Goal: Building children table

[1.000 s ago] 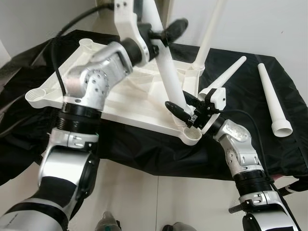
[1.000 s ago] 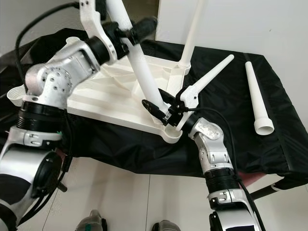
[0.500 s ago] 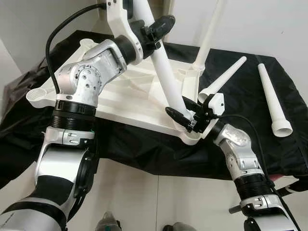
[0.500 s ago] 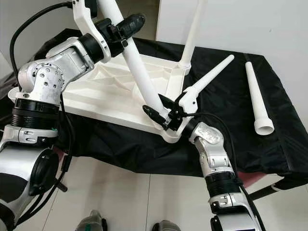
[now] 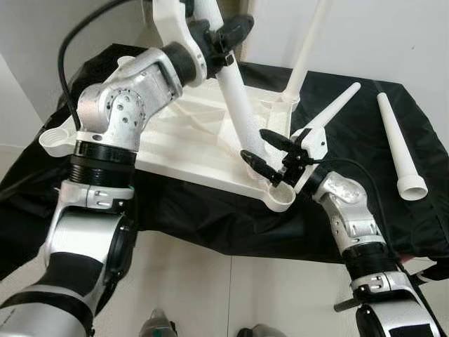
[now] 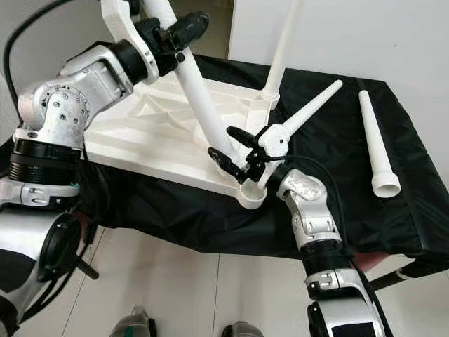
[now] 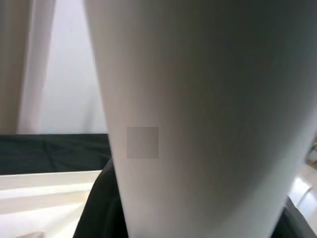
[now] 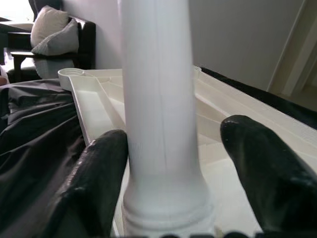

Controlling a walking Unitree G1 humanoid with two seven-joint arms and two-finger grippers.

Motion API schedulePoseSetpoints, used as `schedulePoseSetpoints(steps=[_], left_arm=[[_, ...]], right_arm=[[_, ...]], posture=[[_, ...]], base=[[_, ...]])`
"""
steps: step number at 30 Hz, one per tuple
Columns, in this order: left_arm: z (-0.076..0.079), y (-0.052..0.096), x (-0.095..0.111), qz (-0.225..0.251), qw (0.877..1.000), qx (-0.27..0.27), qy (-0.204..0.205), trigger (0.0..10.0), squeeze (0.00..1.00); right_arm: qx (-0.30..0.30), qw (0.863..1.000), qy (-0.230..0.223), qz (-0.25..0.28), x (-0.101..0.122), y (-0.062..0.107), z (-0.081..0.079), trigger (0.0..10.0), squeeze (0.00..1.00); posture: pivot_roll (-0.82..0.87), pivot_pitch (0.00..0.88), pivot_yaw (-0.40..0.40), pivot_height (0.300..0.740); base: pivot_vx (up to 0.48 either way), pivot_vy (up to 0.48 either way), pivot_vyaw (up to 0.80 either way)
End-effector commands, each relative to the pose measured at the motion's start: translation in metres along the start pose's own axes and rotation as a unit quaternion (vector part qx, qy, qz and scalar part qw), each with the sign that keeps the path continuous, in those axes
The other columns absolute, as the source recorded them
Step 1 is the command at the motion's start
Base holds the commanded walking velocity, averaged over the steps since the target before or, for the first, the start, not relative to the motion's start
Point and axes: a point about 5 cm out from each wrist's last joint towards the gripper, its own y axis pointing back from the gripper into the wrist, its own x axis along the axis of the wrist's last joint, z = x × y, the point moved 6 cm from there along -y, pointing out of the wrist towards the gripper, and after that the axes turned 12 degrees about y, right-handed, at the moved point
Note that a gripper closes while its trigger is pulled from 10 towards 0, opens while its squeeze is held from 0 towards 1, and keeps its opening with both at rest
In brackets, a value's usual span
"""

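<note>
A white plastic table top lies upside down on a black cloth that covers a raised surface, and its corner sockets face up. Beside the empty near corner socket a white table leg is held tilted, leaning toward the robot's left. The left gripper is closed around the upper part of this leg, with its black fingers pressed on the white tube; in the left wrist view the leg is very close to the camera. The right gripper is low at the base of the same leg, just above the socket. Its two fingers are open on both sides of the leg: in the right wrist view one finger touches or almost touches the tube, and the other finger stands apart from it. A second leg stands upright in the far corner socket of the table top. Two more loose legs lie on the cloth at the robot's right: one leg lies slanted behind the right gripper, and another leg lies farther right with its wide end toward the robot.
</note>
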Motion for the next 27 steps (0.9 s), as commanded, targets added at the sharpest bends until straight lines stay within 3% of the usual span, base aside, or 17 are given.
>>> schedulePoseSetpoints(steps=[1, 7, 9, 10, 23, 27], left_arm=[[0.025, -0.008, 0.003, -0.019, 0.996, -0.05, -0.068, 10.0, 0.0], [0.025, -0.013, 0.0, -0.031, 0.995, -0.036, -0.086, 10.0, 0.0], [0.026, -0.014, 0.0, -0.033, 0.994, -0.035, -0.095, 10.0, 0.0], [0.029, -0.017, 0.0, -0.037, 0.993, -0.036, -0.109, 10.0, 0.0], [0.058, -0.028, -0.006, -0.055, 0.981, -0.079, -0.171, 10.0, 0.0], [0.065, -0.03, -0.007, -0.056, 0.979, -0.089, -0.176, 10.0, 0.0]], right_arm=[[-0.013, 1.0, 0.004, -0.015, 0.0, -0.001, 0.014, 10.0, 1.0], [-0.012, 0.999, 0.005, -0.03, 0.0, -0.005, 0.019, 10.0, 1.0], [-0.005, 0.999, 0.003, -0.033, 0.001, -0.007, 0.019, 10.0, 0.96], [0.011, 0.999, 0.003, -0.037, 0.003, -0.01, 0.018, 10.0, 0.0], [0.136, 0.989, -0.003, -0.064, 0.007, -0.027, -0.001, 10.0, 0.0], [0.142, 0.987, 0.003, -0.072, 0.006, -0.033, 0.0, 10.0, 0.0]], posture=[[0.07, 0.014, -0.036, 0.74], [0.07, 0.017, -0.04, 0.74], [0.07, 0.017, -0.04, 0.74], [0.07, 0.018, -0.043, 0.74], [0.08, 0.011, -0.051, 0.74], [0.08, 0.011, -0.055, 0.74]], base=[[0.0, 0.0, 0.0], [0.0, 0.0, 0.0], [0.0, 0.0, 0.0], [0.0, 0.0, 0.0], [0.0, 0.0, 0.0], [0.0, 0.0, 0.0]])
